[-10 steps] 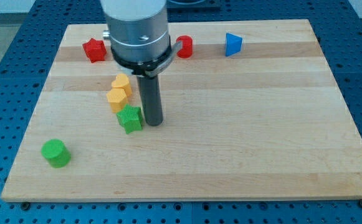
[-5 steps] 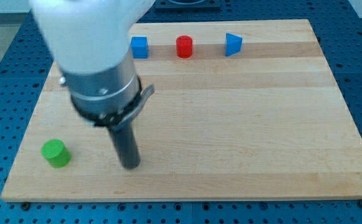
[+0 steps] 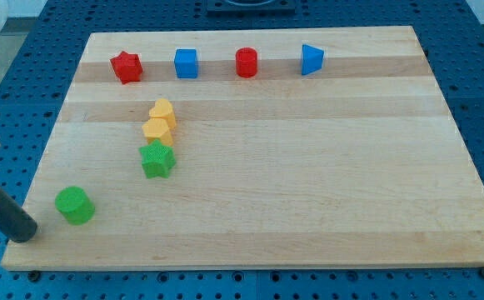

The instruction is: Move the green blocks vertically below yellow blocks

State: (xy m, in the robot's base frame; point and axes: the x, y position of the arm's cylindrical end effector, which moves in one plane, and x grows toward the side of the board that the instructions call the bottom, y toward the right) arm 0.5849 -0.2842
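Note:
A green star block [image 3: 157, 160] lies left of the board's middle, just in front of two yellow blocks in a row: a yellow hexagon [image 3: 156, 131] and behind it a yellow heart-like block [image 3: 162, 111]. A green cylinder [image 3: 74, 205] stands alone near the view's bottom left. My tip [image 3: 25, 234] is at the board's bottom-left corner, left of and slightly below the green cylinder, apart from it.
Along the view's top stand a red star [image 3: 126, 67], a blue cube [image 3: 187, 63], a red cylinder [image 3: 246, 62] and a blue triangular block [image 3: 311, 59]. The wooden board [image 3: 325, 167] ends just beside my tip.
The arm swept from beside the green star down and left to the bottom-left corner. The green star has shifted left, now directly in front of the yellow blocks. The green cylinder has not moved.

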